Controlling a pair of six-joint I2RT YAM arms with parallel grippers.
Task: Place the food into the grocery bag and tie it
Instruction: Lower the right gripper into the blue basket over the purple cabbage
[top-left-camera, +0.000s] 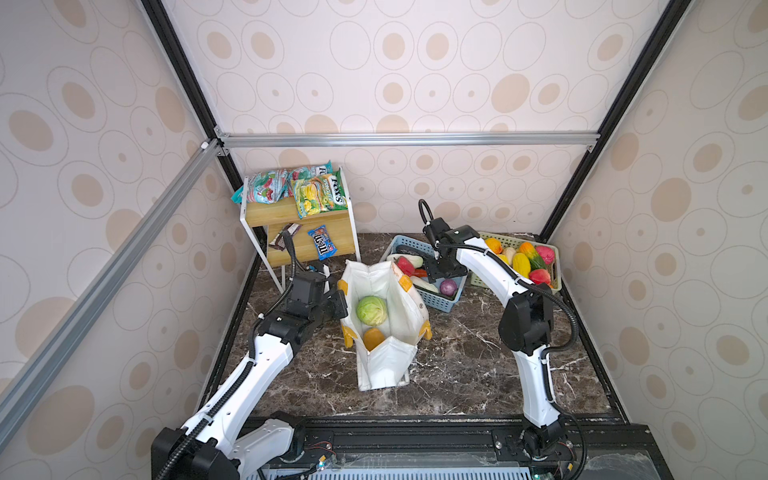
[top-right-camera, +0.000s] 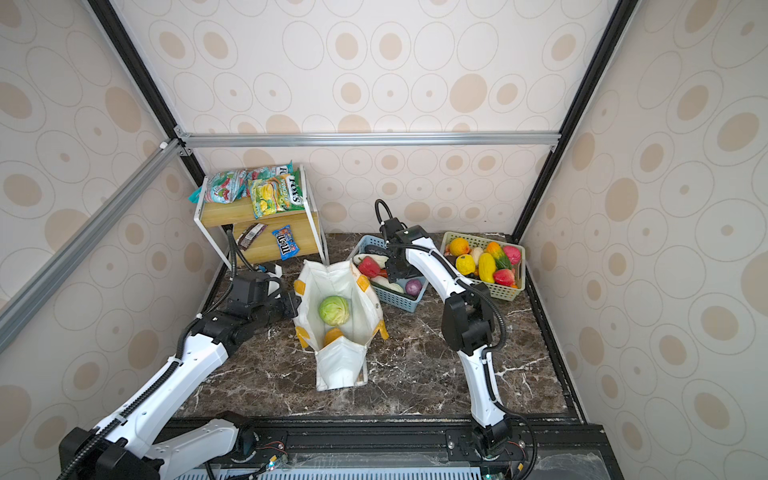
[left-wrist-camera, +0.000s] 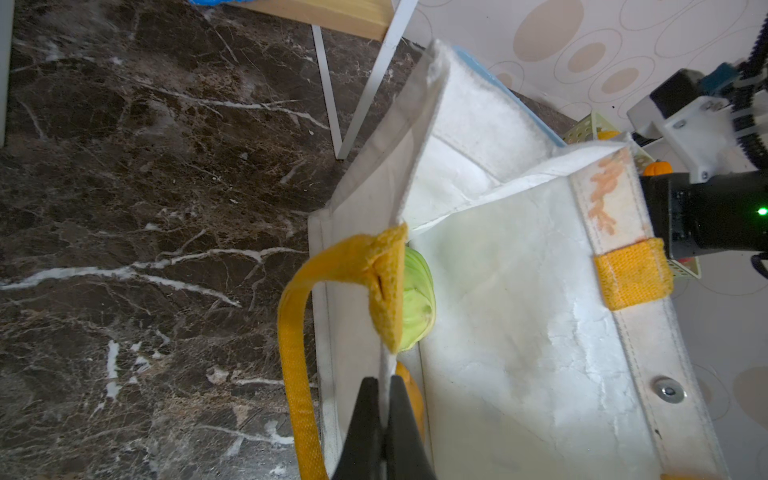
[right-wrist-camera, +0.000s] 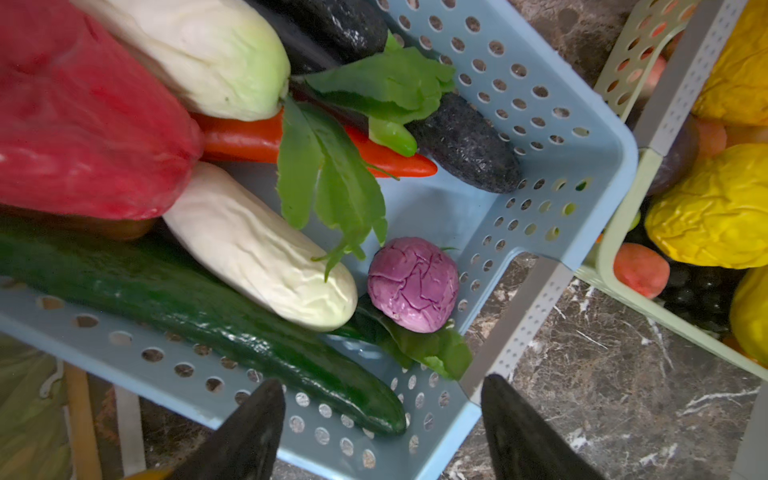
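Here we note the white grocery bag (top-left-camera: 405, 299) standing open on the desk (top-left-camera: 457, 365), yellow straps (left-wrist-camera: 295, 374) slack, green cabbage (top-left-camera: 371, 310) and orange round one (top-left-camera: 373, 338) inside, left hand (left-wrist-camera: 384, 386) pinching its rim, right hand (right-wrist-camera: 384, 384) spread above the blue basket (top-left-camera: 440, 301).

Right gripper (right-wrist-camera: 382, 384), jaws wide apart, above blue basket (right-wrist-camera: 540, 104). Inside: purple cabbage (right-wrist-camera: 413, 284), green cucumber (right-wrist-camera: 208, 316), red pepper (right-wrist-camera: 83, 124). Green basket (right-wrist-camera: 615, 224) just beside.

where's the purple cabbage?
In both top views the purple cabbage lies in the near corner of the blue basket, beside a white vegetable, right of the grocery bag.
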